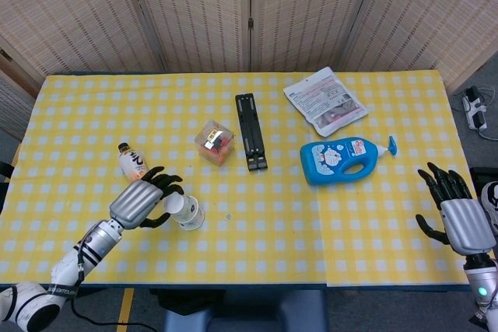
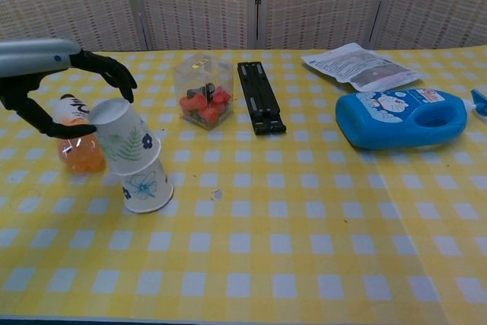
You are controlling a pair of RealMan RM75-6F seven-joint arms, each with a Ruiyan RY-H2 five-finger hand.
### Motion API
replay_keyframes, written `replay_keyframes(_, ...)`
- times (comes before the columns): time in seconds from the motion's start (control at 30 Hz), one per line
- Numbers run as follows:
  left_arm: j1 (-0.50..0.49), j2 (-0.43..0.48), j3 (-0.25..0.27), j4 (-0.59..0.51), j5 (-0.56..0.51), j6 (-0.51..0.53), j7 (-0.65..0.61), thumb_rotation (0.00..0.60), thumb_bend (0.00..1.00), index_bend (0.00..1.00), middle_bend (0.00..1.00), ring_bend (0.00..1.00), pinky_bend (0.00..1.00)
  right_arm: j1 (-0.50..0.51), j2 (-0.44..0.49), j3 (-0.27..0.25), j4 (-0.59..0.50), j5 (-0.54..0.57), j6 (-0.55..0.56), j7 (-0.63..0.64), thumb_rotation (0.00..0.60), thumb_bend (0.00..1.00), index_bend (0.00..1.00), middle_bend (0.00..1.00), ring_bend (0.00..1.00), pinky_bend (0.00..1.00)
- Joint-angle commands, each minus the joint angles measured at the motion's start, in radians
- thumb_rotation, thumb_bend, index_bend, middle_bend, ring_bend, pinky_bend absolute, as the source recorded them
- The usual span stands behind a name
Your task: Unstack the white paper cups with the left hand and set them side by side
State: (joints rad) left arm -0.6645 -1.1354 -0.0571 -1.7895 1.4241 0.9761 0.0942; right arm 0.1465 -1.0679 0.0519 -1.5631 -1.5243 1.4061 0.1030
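Two white paper cups stand upside down, still nested and leaning left. The upper cup (image 2: 122, 139) has a green leaf print, and my left hand (image 2: 46, 58) grips it around its closed end. It is drawn partway off the lower cup (image 2: 146, 188), which bears a blue flower and rests rim-down on the yellow checked table (image 2: 304, 249). In the head view the left hand (image 1: 140, 204) sits just left of the cups (image 1: 185, 209). My right hand (image 1: 459, 219) is open over the table's right edge and holds nothing.
An orange drink bottle (image 2: 76, 146) stands right behind the cups, close to my left hand. Farther back are a clear box of red pieces (image 2: 204, 90) and a black folded stand (image 2: 260, 97). To the right lie a blue bottle (image 2: 403, 117) and a white packet (image 2: 361, 66).
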Motion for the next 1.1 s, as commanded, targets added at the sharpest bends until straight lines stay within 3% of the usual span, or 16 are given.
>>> replay_keyframes(0.03,0.013,0.040,-0.004,-0.037,0.021,0.022,-0.009,0.600,0.52,0.44,0.22,0.21,0.11,0.001,0.001,0.001,-0.001,-0.002,0.000,-0.001,0.600,0.39,0.00,0.00,0.06,0.00)
replay_keyframes(0.47,0.075,0.131,0.027,-0.076,0.022,0.068,0.058,0.600,0.52,0.43,0.22,0.20,0.10,0.008,0.001,0.001,-0.002,-0.006,-0.005,0.000,0.600,0.39,0.00,0.00,0.06,0.00)
replay_keyframes(0.77,0.093,0.088,0.049,-0.040,-0.001,0.051,0.119,0.600,0.52,0.43,0.22,0.19,0.09,0.006,0.003,-0.001,-0.009,-0.008,-0.001,-0.006,0.600,0.39,0.00,0.00,0.06,0.00)
replay_keyframes(1.1,0.078,-0.019,0.050,0.040,-0.008,0.014,0.160,0.600,0.52,0.43,0.22,0.18,0.09,0.004,0.005,-0.004,-0.017,-0.009,-0.001,-0.013,0.600,0.39,0.00,0.00,0.06,0.00)
